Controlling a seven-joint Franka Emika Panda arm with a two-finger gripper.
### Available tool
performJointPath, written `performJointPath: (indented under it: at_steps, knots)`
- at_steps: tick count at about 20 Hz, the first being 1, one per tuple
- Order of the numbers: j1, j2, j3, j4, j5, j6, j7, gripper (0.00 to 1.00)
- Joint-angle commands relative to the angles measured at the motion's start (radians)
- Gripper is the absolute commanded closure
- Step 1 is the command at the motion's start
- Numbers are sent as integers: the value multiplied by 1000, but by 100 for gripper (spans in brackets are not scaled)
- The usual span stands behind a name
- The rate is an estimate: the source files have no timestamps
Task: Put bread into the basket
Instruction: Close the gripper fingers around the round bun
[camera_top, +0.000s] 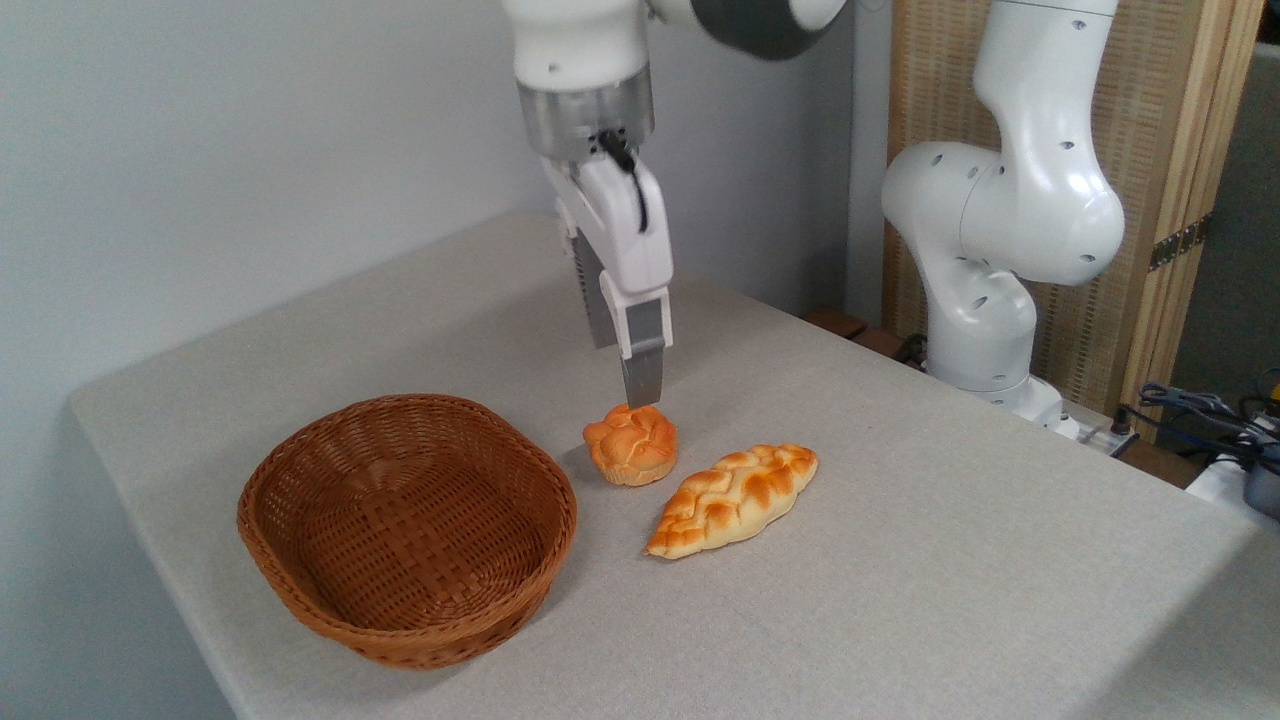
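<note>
Basket (300, 500) beside round, axisless bread (632, 445)

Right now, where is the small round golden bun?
The small round golden bun sits mid-table, right of the oval brown wicker basket, left of the braided loaf, directly beneath the gripper.

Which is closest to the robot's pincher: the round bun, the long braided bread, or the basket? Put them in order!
From the gripper:
1. Round bun, right beneath the fingertips.
2. Braided loaf, lower right.
3. Basket, farthest, lower left.
</note>
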Motion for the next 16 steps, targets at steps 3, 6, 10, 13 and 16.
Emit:
performJointPath:
  at_steps: [3,6,10,13,16]
  knots:
    - [-80,90,-27,-55,-3,25,157,0]
    - [-80,156,-81,-57,-5,41,157,0]
    - [-80,181,-95,-60,64,68,157,0]
    - [-80,184,-96,-59,69,79,157,26]
    - [-80,184,-96,-59,69,76,154,54]
